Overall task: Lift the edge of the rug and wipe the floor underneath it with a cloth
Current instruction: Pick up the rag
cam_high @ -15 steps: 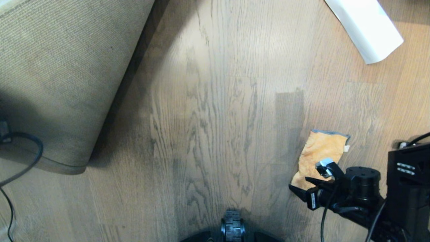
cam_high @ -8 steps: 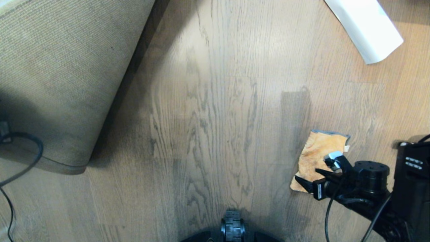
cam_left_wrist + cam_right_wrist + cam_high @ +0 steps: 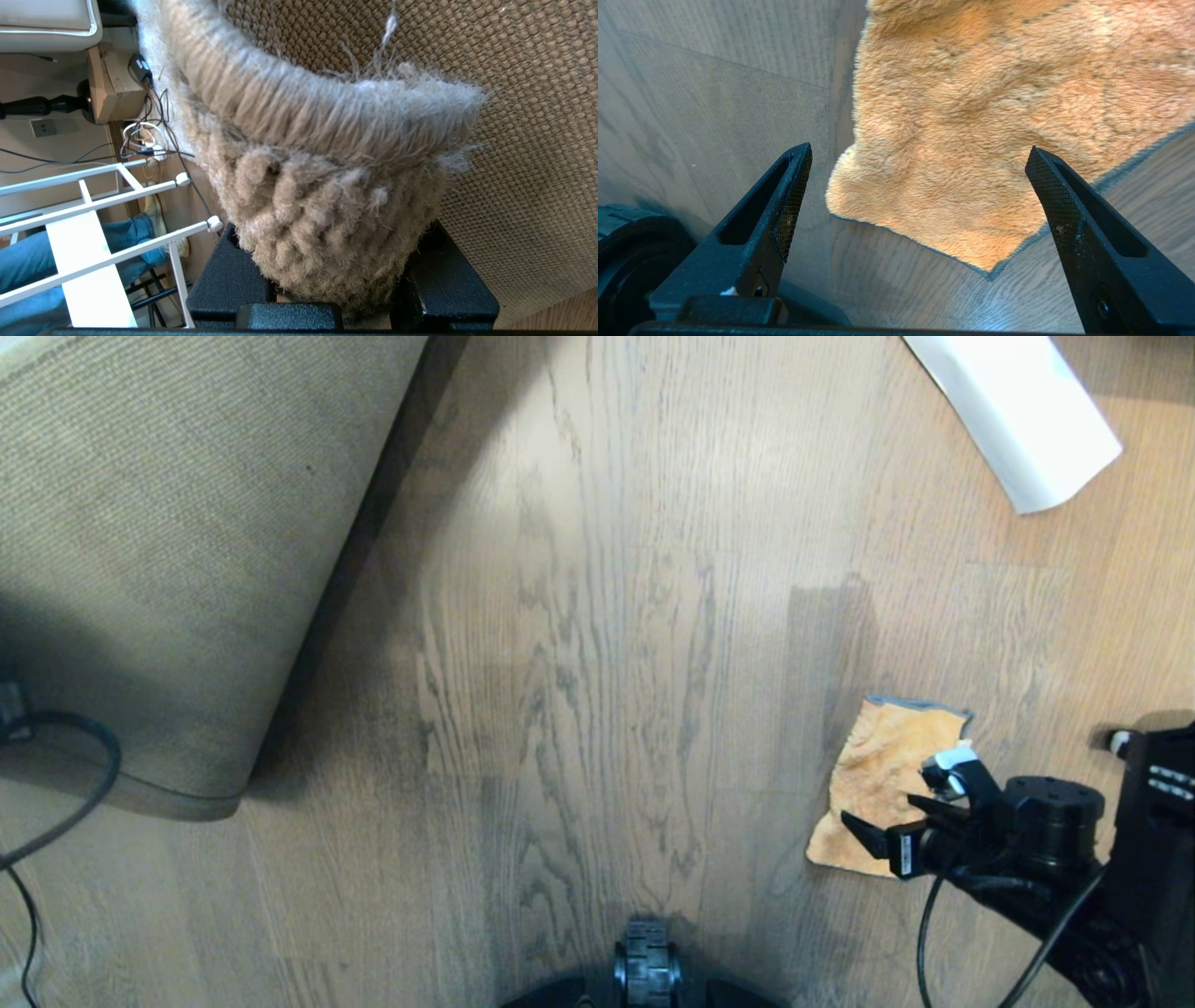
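Hidden or cut off: the left gripper (image 3: 327, 284) is outside the head view; only its wrist camera shows it. The rug (image 3: 168, 551) runs off the head view's top and left edges, and the white rolled paper (image 3: 1018, 411) is cut by the top edge.
Left gripper: its two black fingers (image 3: 229, 280) are closed on a bunched fold of the rug's grey pile, the tan woven backing turned up beside it.
Rug edge: raised off the floor (image 3: 579, 663) at the head view's left, backing facing the camera, a dark shadow beneath it.
Right gripper (image 3: 901, 803): low on the head view's right, reaching in toward the cloth (image 3: 882, 775); jaws spread wide and holding nothing.
Cloth: lies flat on the floor, a corner between the open fingers (image 3: 784, 205) in the wrist view; it seems apart from both tips, though contact is hard to judge.
Background: a white rack (image 3: 93, 233) and a person's jeans-clad leg (image 3: 56, 261) show past the rug.
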Available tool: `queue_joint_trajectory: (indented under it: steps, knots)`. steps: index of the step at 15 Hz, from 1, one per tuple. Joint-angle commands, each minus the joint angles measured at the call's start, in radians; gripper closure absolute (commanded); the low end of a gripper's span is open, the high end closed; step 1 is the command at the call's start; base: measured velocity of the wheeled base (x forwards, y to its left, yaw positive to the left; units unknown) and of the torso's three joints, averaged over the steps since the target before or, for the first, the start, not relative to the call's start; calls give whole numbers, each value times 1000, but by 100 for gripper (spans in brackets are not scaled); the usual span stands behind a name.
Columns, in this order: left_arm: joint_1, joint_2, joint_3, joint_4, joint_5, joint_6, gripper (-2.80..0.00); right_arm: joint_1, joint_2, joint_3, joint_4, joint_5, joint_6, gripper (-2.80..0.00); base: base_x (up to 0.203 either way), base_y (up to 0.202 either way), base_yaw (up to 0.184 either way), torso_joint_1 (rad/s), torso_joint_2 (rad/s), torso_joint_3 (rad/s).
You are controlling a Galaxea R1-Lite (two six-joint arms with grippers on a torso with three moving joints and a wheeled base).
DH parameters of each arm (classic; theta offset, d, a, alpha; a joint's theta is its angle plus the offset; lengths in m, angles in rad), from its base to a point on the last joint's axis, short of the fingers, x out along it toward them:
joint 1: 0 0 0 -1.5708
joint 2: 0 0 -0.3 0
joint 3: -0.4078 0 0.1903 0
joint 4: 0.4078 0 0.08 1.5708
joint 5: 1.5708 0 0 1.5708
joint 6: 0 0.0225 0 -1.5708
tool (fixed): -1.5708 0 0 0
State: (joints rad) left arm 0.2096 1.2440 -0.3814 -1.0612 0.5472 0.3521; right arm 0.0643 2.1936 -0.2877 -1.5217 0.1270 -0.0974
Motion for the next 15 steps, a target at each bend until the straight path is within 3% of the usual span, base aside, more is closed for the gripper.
queue_joint_trajectory:
  steps: [1, 7, 10, 15]
  knots:
    - [1, 2, 4, -8, 4, 2, 0, 2, -3, -1, -48, -6, -1, -280, 0, 0, 0, 0, 0, 0]
    - [-12, 2, 4, -8, 5, 2, 0, 46, 18, -39, -48, -7, -1, -280, 0, 0, 0, 0, 0, 0]
    - [-12, 2, 6, -8, 5, 2, 0, 45, 22, -43, -48, -64, 3, -280, 0, 0, 0, 0, 0, 0]
    - [-12, 3, 18, -8, 5, 2, 0, 74, 54, -52, -48, -69, 2, -280, 0, 0, 0, 0, 0, 0]
